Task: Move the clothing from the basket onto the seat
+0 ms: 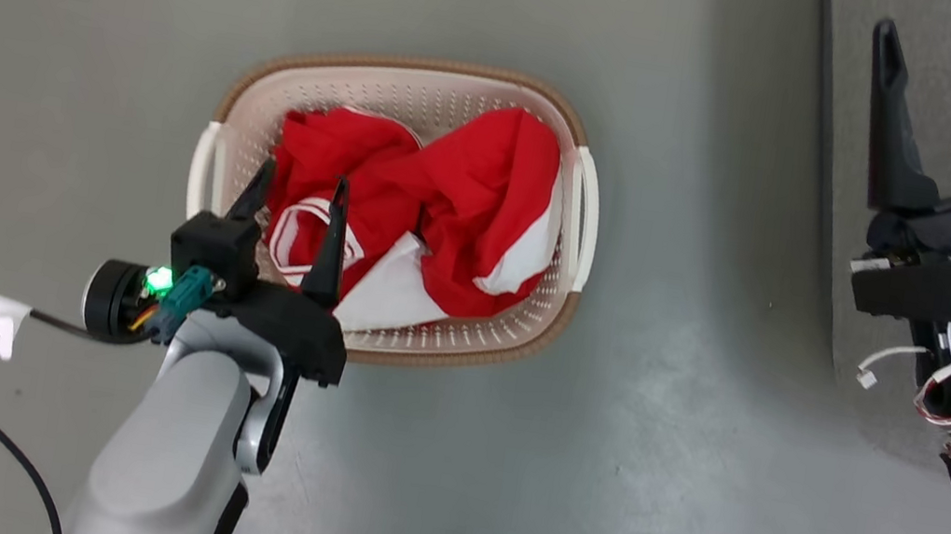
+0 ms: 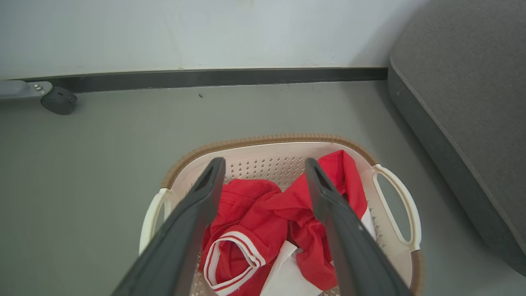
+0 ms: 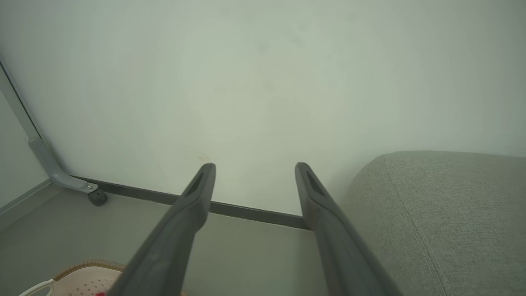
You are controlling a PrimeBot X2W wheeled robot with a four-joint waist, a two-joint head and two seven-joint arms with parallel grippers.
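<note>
Found soft bright-red fabric clothing [image 1: 447, 206] with white panels heaped in the cream perforated plastic basket [image 1: 429, 70], just ahead of and below the left gripper [image 1: 303, 177] (the nearer arm), jaws spread wide, empty. Saw the right gripper [image 1: 934, 23] likewise open and empty over the large grey upholstered seat [image 2: 464, 82], well apart. Spotted no obstacle between.

Grey floor [image 1: 577, 471], smooth, with paler scuffed patches. Plain pale wall [image 3: 263, 82], with a dark skirting strip [image 2: 205, 77] along its foot. A black castor [image 2: 58, 100] on a grey metal leg [image 3: 45, 164] stands beside the wall.
</note>
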